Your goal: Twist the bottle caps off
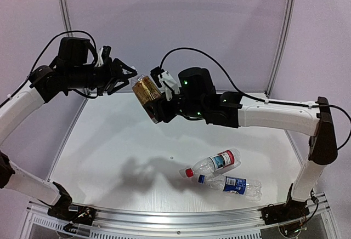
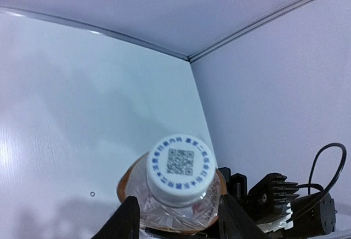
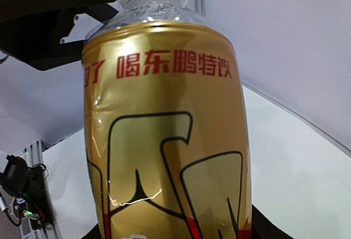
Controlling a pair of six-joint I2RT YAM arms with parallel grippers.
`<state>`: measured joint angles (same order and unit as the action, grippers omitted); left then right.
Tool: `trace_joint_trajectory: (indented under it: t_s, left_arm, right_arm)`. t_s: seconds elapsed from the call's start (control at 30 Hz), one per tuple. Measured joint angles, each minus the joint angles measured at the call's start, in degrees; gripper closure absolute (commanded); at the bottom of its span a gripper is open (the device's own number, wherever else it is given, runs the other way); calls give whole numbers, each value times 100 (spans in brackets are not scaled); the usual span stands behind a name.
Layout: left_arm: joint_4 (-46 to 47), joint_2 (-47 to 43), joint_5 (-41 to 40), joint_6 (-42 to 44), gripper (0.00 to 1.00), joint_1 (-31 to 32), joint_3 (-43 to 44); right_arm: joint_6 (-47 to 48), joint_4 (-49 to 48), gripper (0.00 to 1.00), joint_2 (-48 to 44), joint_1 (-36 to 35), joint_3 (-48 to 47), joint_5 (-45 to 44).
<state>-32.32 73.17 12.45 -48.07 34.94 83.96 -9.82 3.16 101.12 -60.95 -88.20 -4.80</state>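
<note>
1. Top external view: the right pincer (image 1: 158, 109) pinches the gold-labelled amber bottle (image 1: 146, 92) by its body. The bottle is aloft over the far middle of the counter (image 1: 109, 157), neck tilted up and to the left.
2. The left pincer (image 1: 125, 76) comes in from the left, at the neck end. Left wrist view: the white cap (image 2: 180, 168) faces the lens and sits on the neck. The two fingers (image 2: 129, 220) stand spread, one each side of the bottle's shoulder. Neither presses the cap, as far as I can tell.
3. Step in hand, by my reading: taking hold of the white cap to twist it off.
4. To do it well:
   - Centre the cap between the fingers and close on its side wall, not on the soft shoulder.
   - Line the wrist's roll with the neck, then turn while the right arm holds the body firm.
   - The label shows creases in the right wrist view. The wall is likely thin, so a hard squeeze may crush it and a light one may let it spin.
5. The red-labelled bottle (image 1: 215, 163) and the blue-labelled bottle (image 1: 235, 185) lie touching on the counter, near right. The red cap (image 1: 189, 172) and blue cap (image 1: 201, 179) are both on and not yet attended to.
</note>
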Motion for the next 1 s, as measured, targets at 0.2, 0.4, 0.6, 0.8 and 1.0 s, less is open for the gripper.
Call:
trace_joint_trajectory:
  t_s: [0.2,0.4,0.6,0.8,1.0]
  left_arm:
    - [-293,46,-361,-125,11,26,4]
    - [-313,-442,-494,179,8,-179,-39]
    - [417,-1475,291,925,9,-741,-861]
    - [1228,-1639,1683,1261,11,-1115,-1121]
    - [1954,-1322,2428,1220,20,-1010,-1132]
  right_arm:
    - [103,61,100,179,22,26,-199]
    - [61,46,100,129,24,262,-179]
    - [-4,-24,100,-236,33,732,503]
    - [-358,-474,100,-634,33,841,1738]
    - [-726,-756,100,-684,33,839,2422]
